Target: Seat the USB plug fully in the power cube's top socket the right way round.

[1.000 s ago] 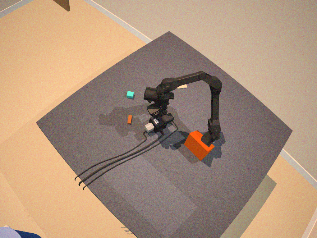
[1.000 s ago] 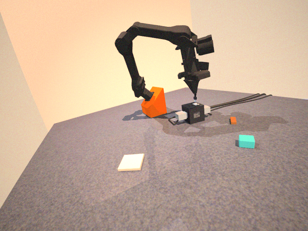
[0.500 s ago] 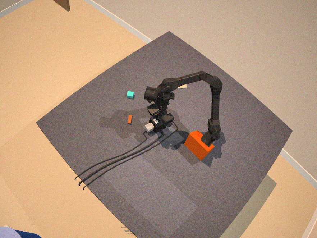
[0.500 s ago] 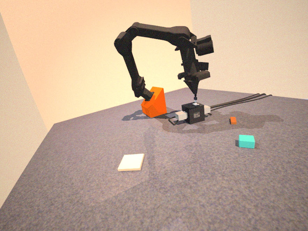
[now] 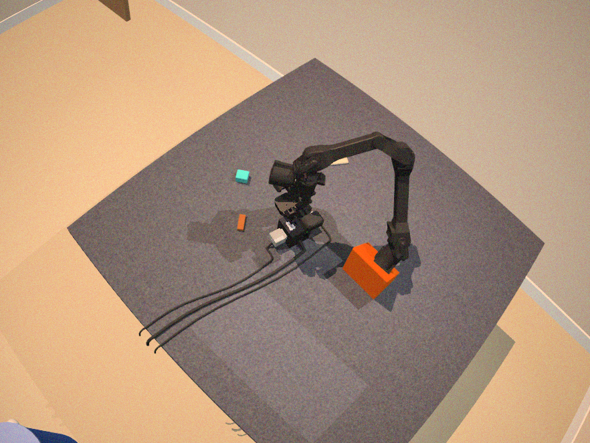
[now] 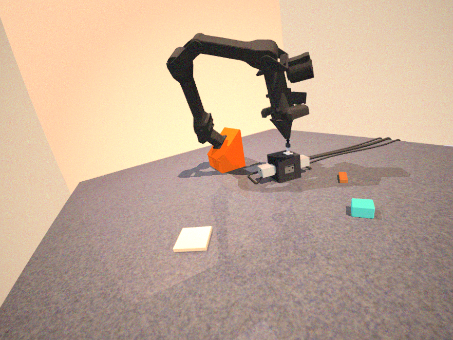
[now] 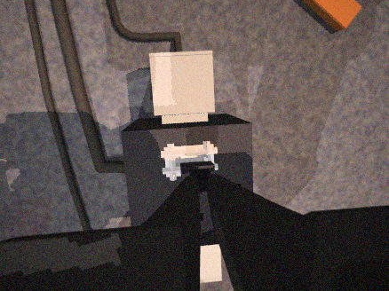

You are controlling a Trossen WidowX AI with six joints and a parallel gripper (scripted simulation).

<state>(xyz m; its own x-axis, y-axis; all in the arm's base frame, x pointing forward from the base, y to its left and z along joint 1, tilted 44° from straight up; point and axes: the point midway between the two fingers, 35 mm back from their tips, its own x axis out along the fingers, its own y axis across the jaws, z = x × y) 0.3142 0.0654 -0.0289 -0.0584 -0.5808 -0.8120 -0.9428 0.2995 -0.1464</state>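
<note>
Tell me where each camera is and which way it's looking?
Top: high above the table, looking down; shows the whole arm, its orange base and three cables.
Exterior: beside the table, low, looking across at the power cube; shows the whole arm, gripper pointing down.
Wrist: on the arm, looking down along the dark fingers at the USB plug they pinch on the cube's top.
Shared: all three show the power cube; top and exterior also share the teal block and small orange block.

Black power cube [image 6: 284,166]; teal block [image 6: 362,207]; mottled grey mat [image 6: 256,274].
</note>
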